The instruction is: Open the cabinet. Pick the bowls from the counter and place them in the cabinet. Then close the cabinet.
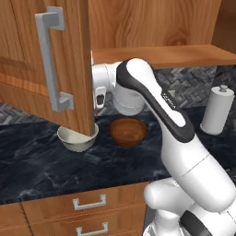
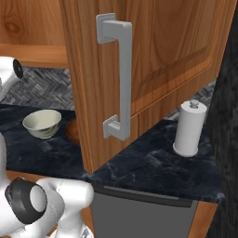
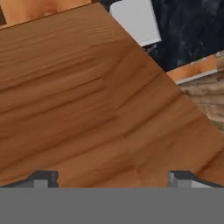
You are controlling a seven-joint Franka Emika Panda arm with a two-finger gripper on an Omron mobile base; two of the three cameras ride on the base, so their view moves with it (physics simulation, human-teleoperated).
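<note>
Wood: the cabinet (image 1: 55, 69) doors stand swung out over the worktop (image 1: 41, 170); its shelf (image 1: 166, 54) shows bare as far as it is visible.
Gripper: seen in the hand view (image 3: 111, 177), fingers spread wide with nothing between them, facing a brown wooden panel close up.
Step in hand: judged as finishing the opening and turning to the first bowl.
Doing it well: pull the hand clear of the panel before dropping toward the worktop; the left door's lower edge hangs right over the cream bowl, so push that door wider or approach from the arm's side.
Cream bowl (image 2: 42, 123): upright toward the back edge of the worktop, empty inside.
Wooden bowl (image 1: 128, 132): just beside it on the worktop, apart, upright, nothing in it.
Paper roll (image 1: 216, 110): standing toward the worktop's far right end, well apart from both bowls.
</note>
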